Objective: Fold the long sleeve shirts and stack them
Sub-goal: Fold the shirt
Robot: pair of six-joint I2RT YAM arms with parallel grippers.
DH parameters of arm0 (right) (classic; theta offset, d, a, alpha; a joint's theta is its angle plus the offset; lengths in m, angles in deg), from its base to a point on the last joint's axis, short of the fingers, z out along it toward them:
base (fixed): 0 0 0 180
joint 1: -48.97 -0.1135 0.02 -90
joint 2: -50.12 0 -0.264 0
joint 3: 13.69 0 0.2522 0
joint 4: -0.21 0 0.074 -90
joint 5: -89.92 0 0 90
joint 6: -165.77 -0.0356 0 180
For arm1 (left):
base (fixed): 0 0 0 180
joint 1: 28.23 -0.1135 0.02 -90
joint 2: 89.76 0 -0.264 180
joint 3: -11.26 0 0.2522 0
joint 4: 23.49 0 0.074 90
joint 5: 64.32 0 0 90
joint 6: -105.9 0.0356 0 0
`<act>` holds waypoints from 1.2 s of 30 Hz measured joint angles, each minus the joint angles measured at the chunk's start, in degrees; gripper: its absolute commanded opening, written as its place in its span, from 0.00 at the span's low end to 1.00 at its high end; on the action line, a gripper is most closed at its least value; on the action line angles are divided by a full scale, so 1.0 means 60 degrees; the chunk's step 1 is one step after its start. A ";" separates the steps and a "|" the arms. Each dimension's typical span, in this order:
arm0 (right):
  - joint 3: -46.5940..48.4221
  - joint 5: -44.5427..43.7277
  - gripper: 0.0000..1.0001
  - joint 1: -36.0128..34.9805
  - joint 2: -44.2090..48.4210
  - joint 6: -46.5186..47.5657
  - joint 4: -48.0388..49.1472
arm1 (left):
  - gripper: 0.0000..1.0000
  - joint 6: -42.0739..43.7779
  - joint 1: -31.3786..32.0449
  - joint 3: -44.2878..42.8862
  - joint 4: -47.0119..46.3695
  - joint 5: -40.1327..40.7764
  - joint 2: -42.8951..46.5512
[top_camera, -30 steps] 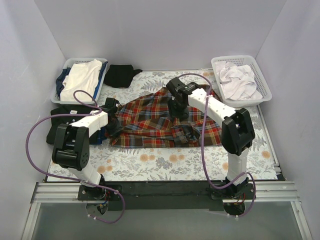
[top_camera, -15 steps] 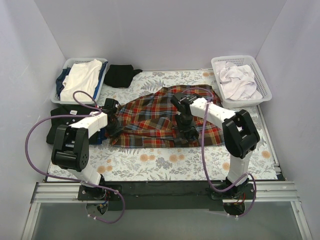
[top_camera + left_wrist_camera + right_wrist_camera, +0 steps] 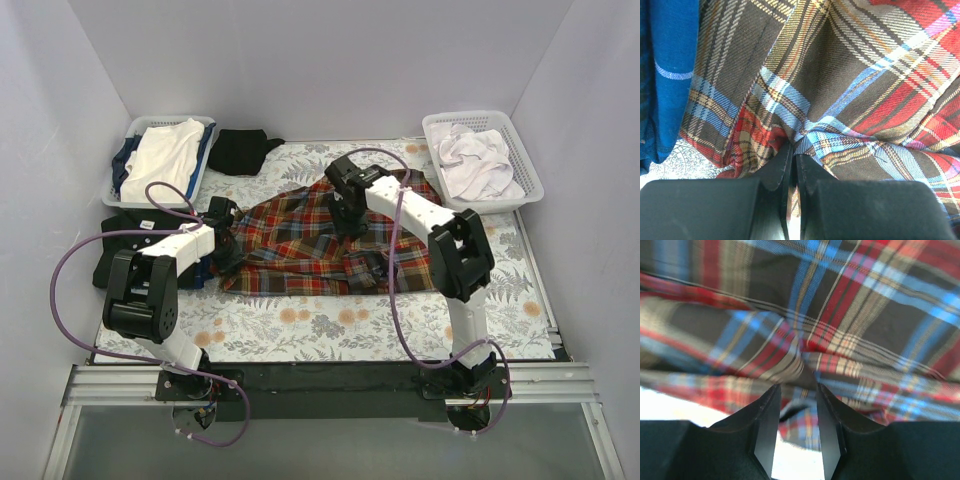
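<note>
The red-orange plaid shirt (image 3: 300, 240) lies spread and rumpled on the floral table cover; it fills the left wrist view (image 3: 850, 75) and the right wrist view (image 3: 840, 305). My left gripper (image 3: 228, 250) (image 3: 794, 150) is shut on a pinch of the shirt's left edge. My right gripper (image 3: 347, 222) (image 3: 796, 387) is over the shirt's upper middle, its jaws narrowly apart with nothing between them. A plain black shirt (image 3: 242, 150) lies bunched at the back.
A basket (image 3: 128, 135) of white and blue clothes stands at the back left. A white basket (image 3: 528, 165) of pale clothes stands at the back right. Dark folded cloth (image 3: 112, 255) and blue cloth (image 3: 670, 75) lie by my left arm.
My right gripper swung toward the near right of the shirt, then back to its upper middle. My left gripper has held still on the shirt's edge.
</note>
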 measured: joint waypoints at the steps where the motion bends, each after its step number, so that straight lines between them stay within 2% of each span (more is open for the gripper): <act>1: 0.0004 0.0066 0.42 0.0000 -0.0331 0.0095 0.0015 | 0.00 0.0000 0.0000 0.0000 0.0000 0.0000 0.0000; 5: -0.0339 0.0215 0.42 0.0000 -0.0918 0.0310 -0.0022 | 0.00 -0.0015 0.0000 0.0000 0.0000 0.0000 0.0000; 9: -0.1100 0.0277 0.39 0.0000 -0.0616 0.0448 -0.0011 | 0.00 -0.0047 -0.0004 0.0000 0.0000 0.0000 0.0000; 13: -0.2211 0.0306 0.38 -0.0007 0.0364 0.0550 -0.0106 | 0.00 -0.0055 -0.0004 -0.0015 0.0004 0.0000 -0.0033; 23: -0.5209 0.0936 0.38 -0.0062 0.4193 0.0656 -0.1195 | 0.00 -0.0076 -0.0004 -0.0062 -0.0025 -0.0033 -0.0117; 27: -0.6062 0.1137 0.39 -0.0095 0.4889 0.0608 -0.1599 | 0.00 -0.0076 -0.0004 -0.0066 -0.0022 -0.0033 -0.0120; 31: -0.6604 0.0688 0.43 -0.0098 0.5082 0.0208 -0.1810 | 0.00 -0.0076 -0.0004 -0.0124 0.0044 -0.0033 -0.0157; 36: -0.7373 0.0273 0.48 0.0583 0.5450 -0.0627 -0.1308 | 0.00 -0.0076 -0.0004 -0.0160 0.0087 -0.0033 -0.0171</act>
